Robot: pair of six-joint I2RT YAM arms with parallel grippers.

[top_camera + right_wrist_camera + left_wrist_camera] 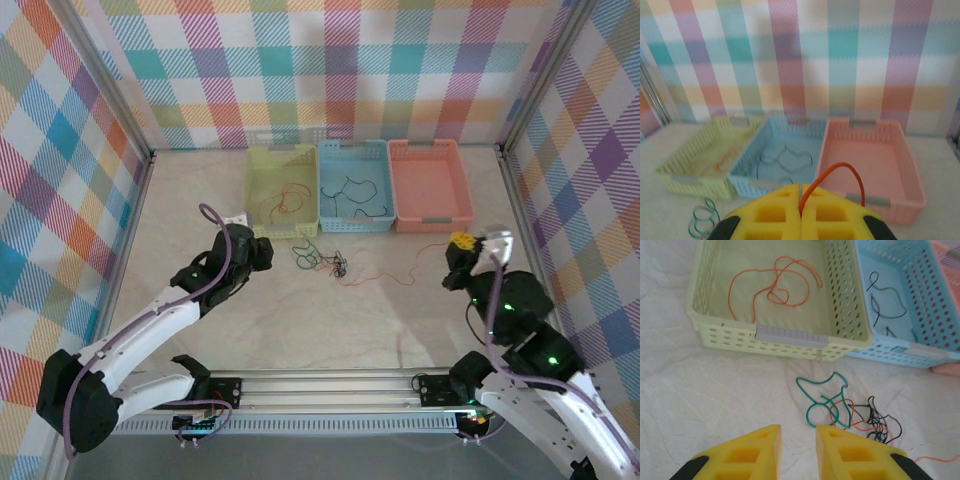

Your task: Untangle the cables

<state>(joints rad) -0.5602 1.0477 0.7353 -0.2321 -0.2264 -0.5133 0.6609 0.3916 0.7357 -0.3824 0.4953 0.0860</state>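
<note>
My right gripper [800,212] pinches the orange cable [837,164]; my left gripper [798,447] stands part open, empty. The tangled cables [871,416] just ahead of it look light and limp; I would take the green loop [809,414].

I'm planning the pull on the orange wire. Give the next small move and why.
Probably lower the open left claw onto the green cable just ahead of it and close, pinning the tangle. The right claw is shut on the orange cable, which trails into that tangle, so pulling alone would likely drag everything.

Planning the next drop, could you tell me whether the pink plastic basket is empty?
Empty: the pink plastic basket shows only its bare floor from above.
</note>
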